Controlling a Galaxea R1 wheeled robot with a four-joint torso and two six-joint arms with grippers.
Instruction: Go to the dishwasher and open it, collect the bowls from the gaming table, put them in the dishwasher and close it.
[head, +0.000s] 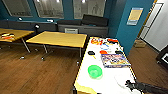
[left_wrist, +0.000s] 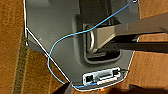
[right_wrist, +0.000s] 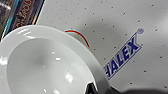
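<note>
Down at the near end of the white surface, the right arm's jaws reach a glossy white bowl (I cannot tell their opening). It looks hard, slippery, breakable; the rim seems best. Beyond sits the green bowl, beside a game box.

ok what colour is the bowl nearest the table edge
White bowl, glossy; clearest in the right wrist view.

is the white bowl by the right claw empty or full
Empty. In the right wrist view the white bowl shows a bare glossy inside with only light reflections, sitting upright on the white table top.
</note>
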